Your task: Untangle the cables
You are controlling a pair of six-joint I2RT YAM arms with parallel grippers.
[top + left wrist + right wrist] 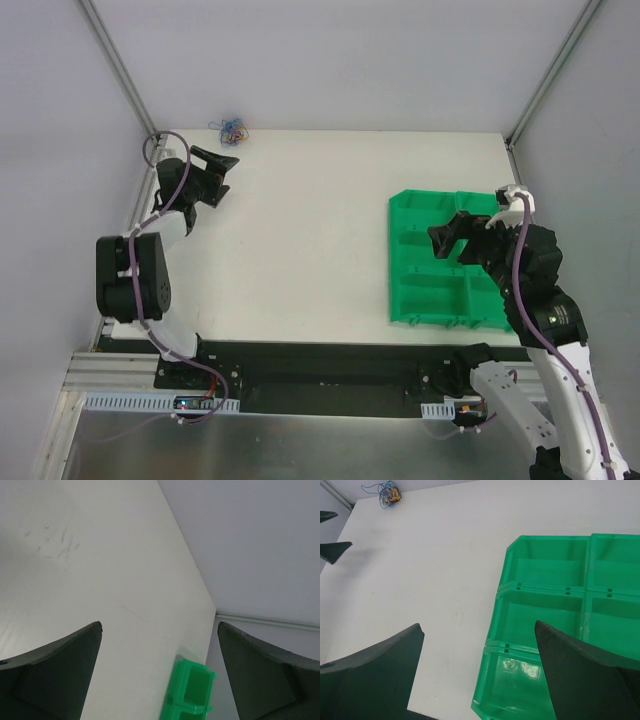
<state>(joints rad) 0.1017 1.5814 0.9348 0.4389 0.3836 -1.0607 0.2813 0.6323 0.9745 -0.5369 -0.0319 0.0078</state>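
The cables (232,129) are a small knot of thin blue, orange-yellow and red wires at the table's far left edge; they also show in the right wrist view (388,492) at the top left. My left gripper (226,163) is open and empty, a short way in front of the knot and not touching it. In the left wrist view the left gripper (159,625) has its jaws wide apart over bare table, and the knot is out of view. My right gripper (442,240) is open and empty above the green tray (425,270).
The green tray (545,625) has several open, empty compartments and fills the table's right side; one corner of it shows in the left wrist view (190,690). Metal frame posts stand at the far left and far right corners. The left gripper's fingertips (335,550) show in the right wrist view.
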